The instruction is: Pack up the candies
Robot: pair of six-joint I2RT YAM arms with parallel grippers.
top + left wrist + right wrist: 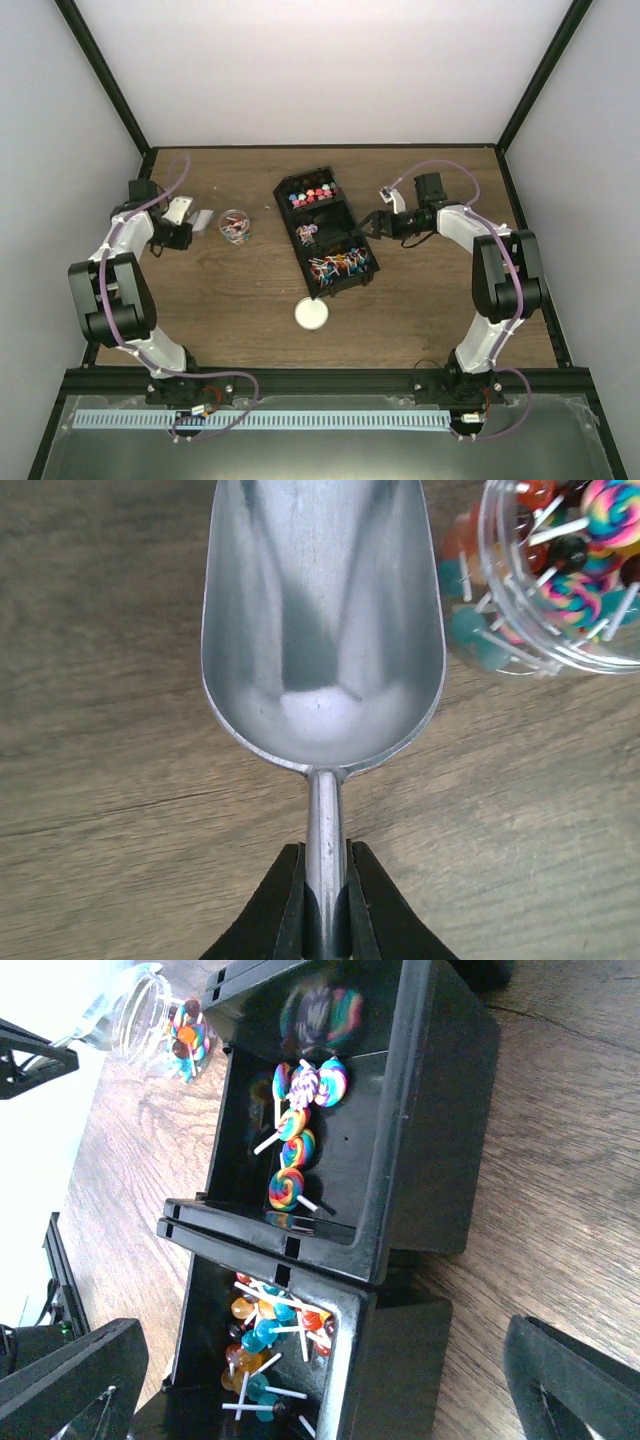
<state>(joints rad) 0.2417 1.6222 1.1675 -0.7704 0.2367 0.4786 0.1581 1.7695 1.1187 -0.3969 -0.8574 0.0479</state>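
The candies are small lollipops. Swirled ones (300,1120) lie in the middle compartment of a black tray (352,215), and round orange and teal ones (255,1335) lie in its nearer compartment. More candies (575,590) fill part of a small clear jar (235,225). My left gripper (326,852) is shut on the handle of an empty metal scoop (320,630), whose bowl lies just left of the jar. At the tray's right side, my right gripper (320,1400) is open, its fingers (70,1380) close to the tray's side wall without touching it.
A round white lid (312,314) lies on the wooden table (220,300) in front of the tray. The tray's far compartment holds pink, red and blue sweets (312,194). Black frame rails border the table.
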